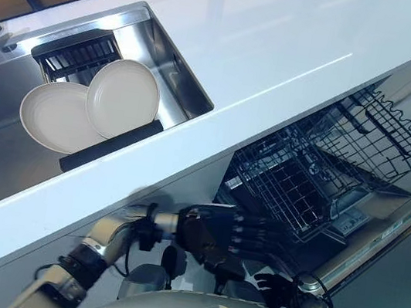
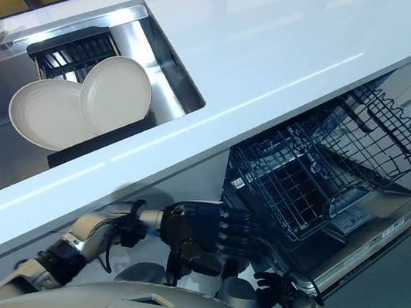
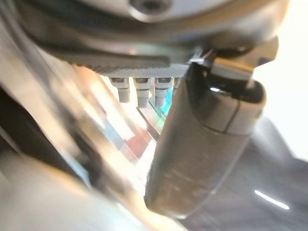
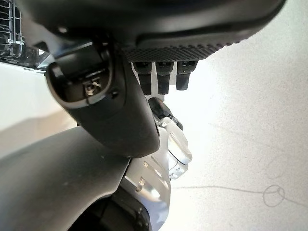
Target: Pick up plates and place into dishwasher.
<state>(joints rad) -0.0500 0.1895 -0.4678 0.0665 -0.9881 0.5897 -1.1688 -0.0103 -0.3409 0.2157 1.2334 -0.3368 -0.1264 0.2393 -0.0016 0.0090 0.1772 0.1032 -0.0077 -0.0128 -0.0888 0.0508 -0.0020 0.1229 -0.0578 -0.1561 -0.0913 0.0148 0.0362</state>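
Two plates (image 1: 91, 109) leaning in sink rack (image 1: 109, 146); my left robot hand (image 1: 216, 234) is hovering fingers straight, empty, by dishwasher rack (image 1: 303, 177); right robot hand (image 1: 275, 284) low, can't tell its state.

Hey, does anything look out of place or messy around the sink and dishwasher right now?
Nothing stands out. Two plates lean neatly against the dark rack in the sink, unbroken, and the dishwasher stands open with its wire racks pulled out and empty. No spills on the counter.

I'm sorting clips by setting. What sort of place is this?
Most likely a kitchen: a steel sink set into a white countertop holds two plates on a rack, and an open dishwasher below has its wire basket pulled out.
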